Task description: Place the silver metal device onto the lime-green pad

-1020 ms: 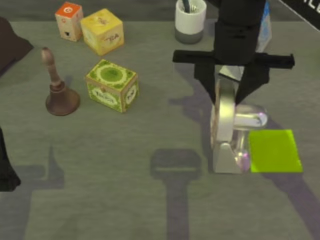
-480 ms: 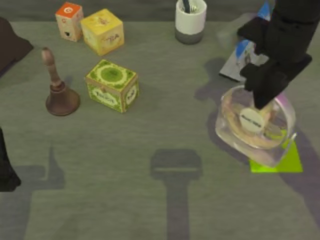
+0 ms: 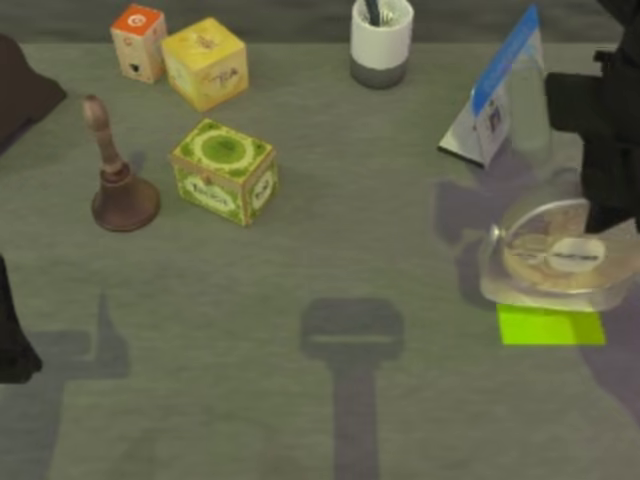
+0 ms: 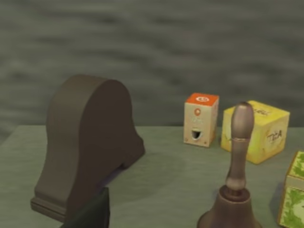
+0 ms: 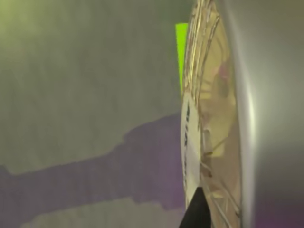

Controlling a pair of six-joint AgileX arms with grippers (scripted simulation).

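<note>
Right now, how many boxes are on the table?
3, all on the left half: orange box at the far edge, yellow box beside it, green box nearer, by the bell. None looks hidden.

Top view: my overhead camera, looking down at a slant on the table (image 3: 300,400).

Left wrist view: low, near the tabletop, facing the bell (image 4: 235,190) and orange box (image 4: 201,118), both shared with the top view.

Right wrist view: pressed close against the silver metal device (image 5: 213,123), lime-green pad (image 5: 181,52) behind.
</note>
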